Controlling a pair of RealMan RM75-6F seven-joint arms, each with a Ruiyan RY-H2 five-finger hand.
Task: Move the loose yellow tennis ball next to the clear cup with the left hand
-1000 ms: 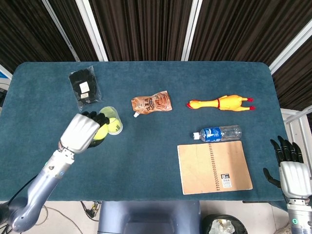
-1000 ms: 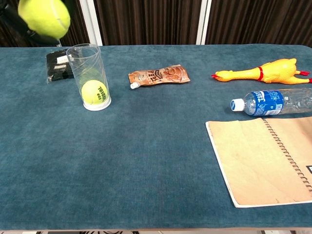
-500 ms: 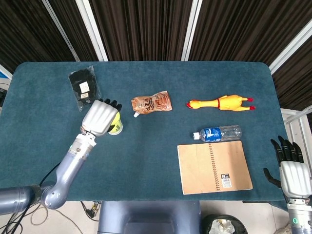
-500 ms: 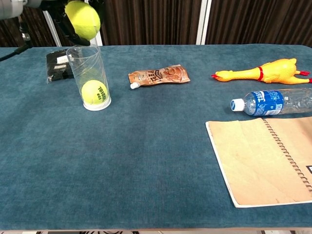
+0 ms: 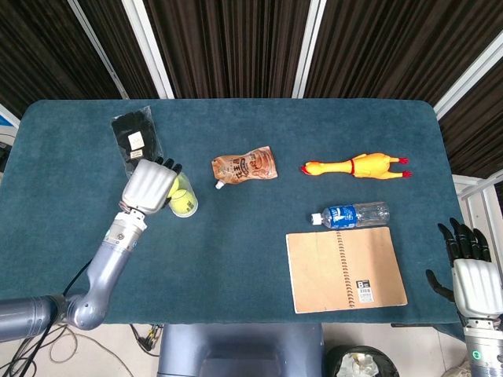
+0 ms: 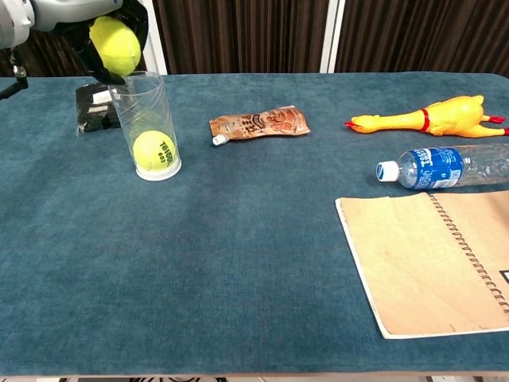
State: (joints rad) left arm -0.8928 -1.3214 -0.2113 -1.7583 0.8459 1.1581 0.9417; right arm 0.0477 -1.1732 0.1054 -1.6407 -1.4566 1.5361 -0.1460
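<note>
My left hand [image 5: 149, 186] holds a yellow tennis ball [image 6: 114, 44] in the air, just above and slightly left of the clear cup's rim. The same hand [image 6: 71, 16] shows at the chest view's top left, fingers wrapped around the ball. The clear cup [image 6: 146, 126] stands upright on the blue table with a second tennis ball [image 6: 154, 150] inside it. In the head view the hand covers only a small part of the cup [image 5: 185, 206]. My right hand [image 5: 475, 276] hangs beyond the table's front right corner, fingers apart and empty.
A black packet [image 5: 136, 143] lies behind the cup. An orange pouch [image 5: 244, 166], a rubber chicken [image 5: 355, 166], a water bottle [image 5: 351, 214] and a spiral notebook [image 5: 345, 269] lie to the right on the blue table [image 5: 236, 259].
My left hand carried the ball right over the cup, then drew back a little to the left, ending near the cup's rim. The right hand has barely moved.
</note>
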